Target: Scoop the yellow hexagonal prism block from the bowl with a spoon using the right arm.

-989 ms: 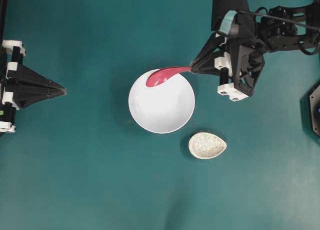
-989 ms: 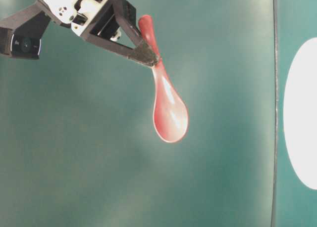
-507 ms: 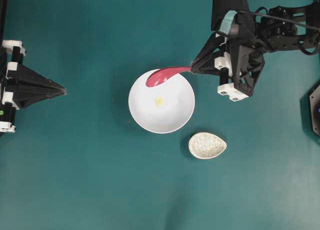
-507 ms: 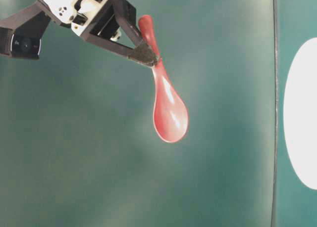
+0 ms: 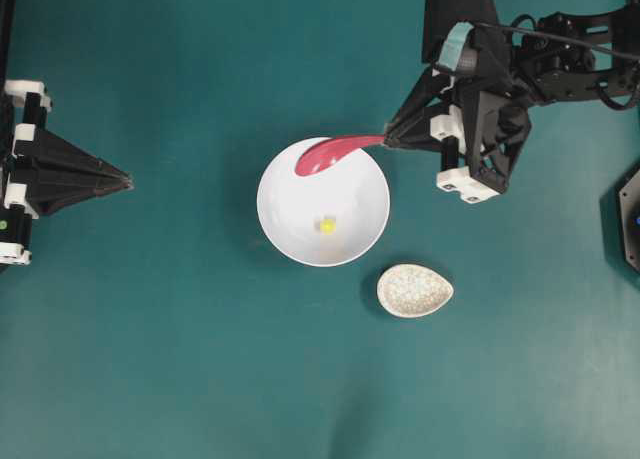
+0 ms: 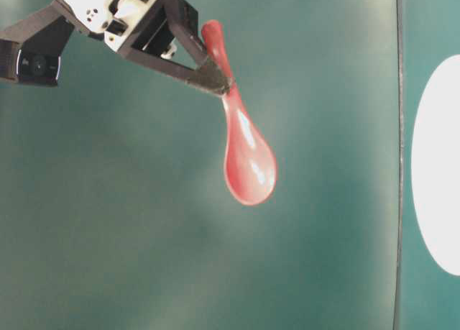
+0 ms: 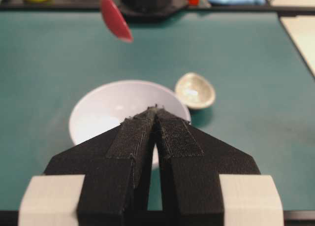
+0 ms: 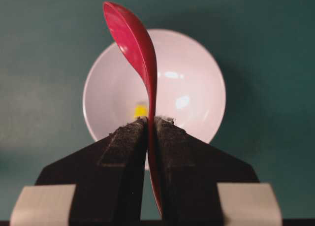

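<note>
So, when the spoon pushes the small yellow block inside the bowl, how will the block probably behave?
The yellow block is tiny beside the spoon, so it is probably very light and will skid at a touch. The bowl looks glossy and curved, so the block may slide along the wall, then drift back to the bottom. Its facets probably make it tumble more than roll.

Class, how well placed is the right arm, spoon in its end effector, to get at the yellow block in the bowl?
Probably yes. The right end effector grips the spoon, whose scoop hangs over the bowl rim. The yellow block lies uncovered inside, with nothing between them.
</note>
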